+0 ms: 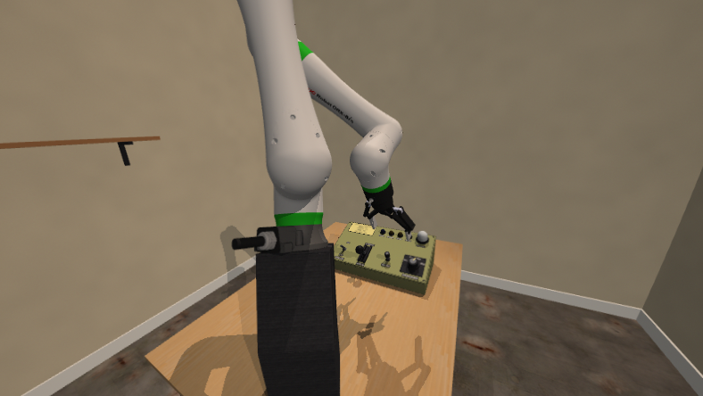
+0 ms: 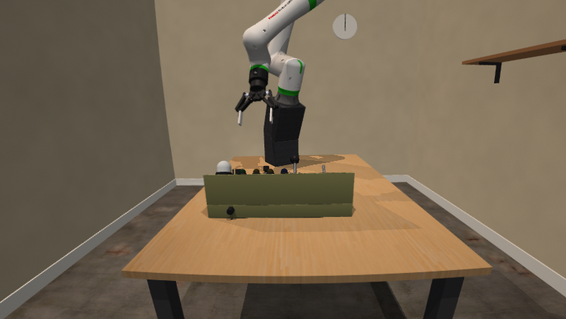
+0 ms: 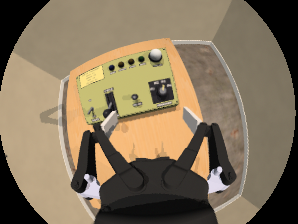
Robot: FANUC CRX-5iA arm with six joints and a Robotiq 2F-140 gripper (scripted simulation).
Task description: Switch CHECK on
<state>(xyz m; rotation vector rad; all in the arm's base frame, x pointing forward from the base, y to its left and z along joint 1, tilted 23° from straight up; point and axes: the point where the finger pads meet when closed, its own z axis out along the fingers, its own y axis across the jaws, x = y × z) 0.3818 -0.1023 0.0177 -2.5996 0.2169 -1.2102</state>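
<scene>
The olive console [image 1: 383,255] stands on the wooden table, also seen from its back in the exterior view [image 2: 279,194] and from above in the wrist view [image 3: 128,86]. Its top carries a white dome [image 1: 422,237], a row of dark knobs [image 1: 391,233], a black-ball lever [image 1: 360,250], a small toggle [image 1: 386,255], another small toggle at the left edge [image 1: 343,251] and a joystick [image 1: 413,263]. The labels are too small to read, so I cannot tell which control is CHECK. My gripper [image 1: 390,226] [image 2: 255,118] [image 3: 150,114] is open and empty, well above the console, touching nothing.
The arm's black pedestal [image 1: 297,314] stands on the table well away from the console. A small black knob [image 2: 230,210] sticks out of the console's back face. The table edge runs just right of the console [image 1: 459,275]. A wall shelf [image 2: 514,55] hangs far off.
</scene>
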